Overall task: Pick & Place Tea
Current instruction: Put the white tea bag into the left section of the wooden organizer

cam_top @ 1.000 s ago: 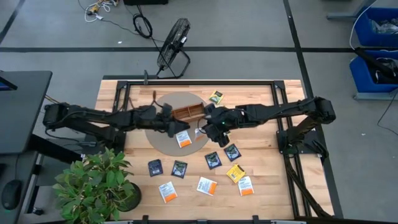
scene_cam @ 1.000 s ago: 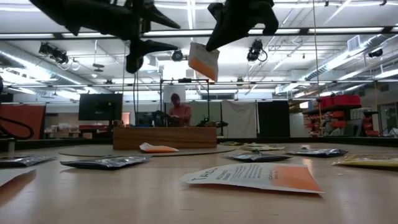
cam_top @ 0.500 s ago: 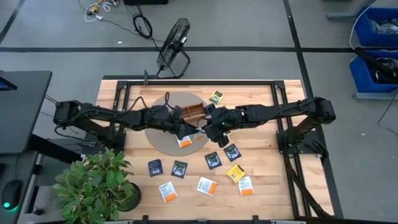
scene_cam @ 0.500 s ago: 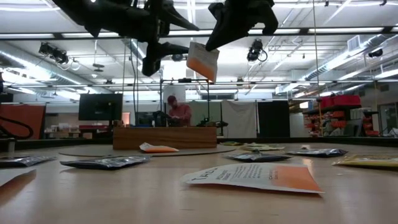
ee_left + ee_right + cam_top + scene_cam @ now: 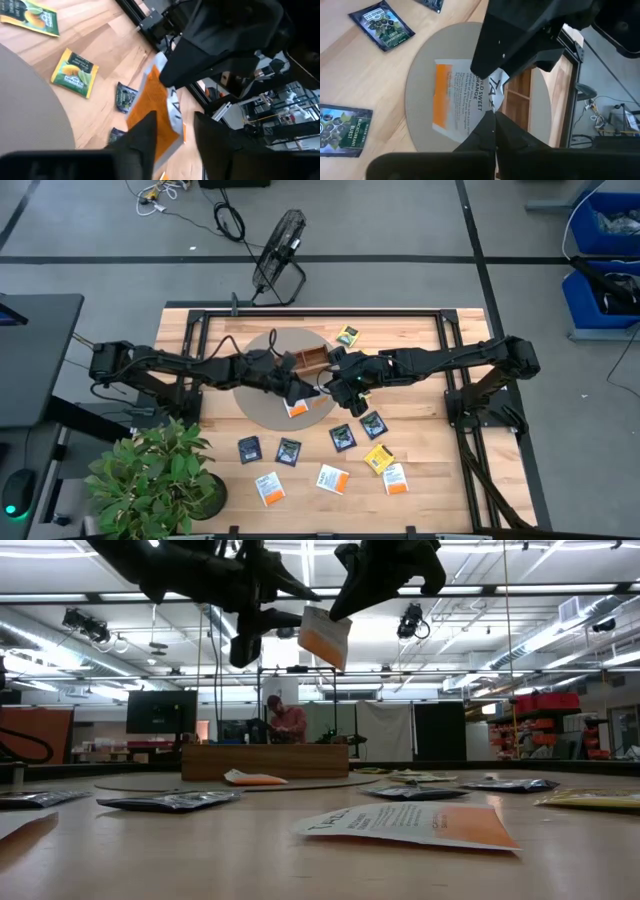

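A white-and-orange tea packet point(image 5: 322, 637) hangs in the air over the round grey mat point(image 5: 262, 402), with my right gripper point(image 5: 337, 606) shut on it. My left gripper point(image 5: 172, 120) stands open right beside it, level, one finger on either side of the packet's upper white corner. A second white-and-orange packet point(image 5: 295, 408) lies flat on the mat. The wooden tray point(image 5: 305, 360) stands on the mat's far side. Several more tea packets, dark, green-yellow and white-orange point(image 5: 331, 478), lie flat on the table's near half. My left gripper has its fingers point(image 5: 144, 136) on either side of the hanging packet; whether they touch it, I cannot tell. My right gripper pinches the packet's upper white end point(image 5: 321, 614) between its two fingers, slanting down from the table's right. The packet hangs tilted below the fingers, orange end down, clear of the mat.
A potted plant point(image 5: 155, 475) stands at the near left corner. Black frame rails point(image 5: 320, 311) run along the table's far edge and sides. A green-yellow packet point(image 5: 347, 335) lies far of the tray. A person point(image 5: 290, 720) sits in the room beyond the table.
My left gripper has gone toward the table's right, up to the packet held by my right gripper, and its fingers have drawn closer together around the packet. My right gripper and the packet have kept still.
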You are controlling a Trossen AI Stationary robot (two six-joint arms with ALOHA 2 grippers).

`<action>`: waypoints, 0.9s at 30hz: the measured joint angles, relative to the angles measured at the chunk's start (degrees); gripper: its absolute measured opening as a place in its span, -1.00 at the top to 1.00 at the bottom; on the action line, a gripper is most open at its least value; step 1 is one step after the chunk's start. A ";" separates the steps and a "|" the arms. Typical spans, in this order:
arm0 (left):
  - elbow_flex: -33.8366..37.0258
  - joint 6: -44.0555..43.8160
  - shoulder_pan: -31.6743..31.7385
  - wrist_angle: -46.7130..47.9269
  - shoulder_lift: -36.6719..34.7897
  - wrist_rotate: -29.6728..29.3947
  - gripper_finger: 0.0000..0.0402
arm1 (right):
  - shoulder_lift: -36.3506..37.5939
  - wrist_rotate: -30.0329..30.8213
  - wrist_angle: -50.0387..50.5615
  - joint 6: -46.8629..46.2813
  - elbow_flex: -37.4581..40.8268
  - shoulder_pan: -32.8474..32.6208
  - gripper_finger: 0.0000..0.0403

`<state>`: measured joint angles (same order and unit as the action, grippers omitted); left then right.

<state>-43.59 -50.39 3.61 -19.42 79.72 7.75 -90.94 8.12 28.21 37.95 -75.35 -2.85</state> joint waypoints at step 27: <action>0.13 14.77 1.20 7.63 -6.50 -4.56 0.99 | 7.12 -5.64 1.11 -22.70 0.00 1.44 0.25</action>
<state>-43.46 -35.62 4.81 -11.79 73.22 3.19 -83.81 2.48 29.31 15.26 -75.35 -1.42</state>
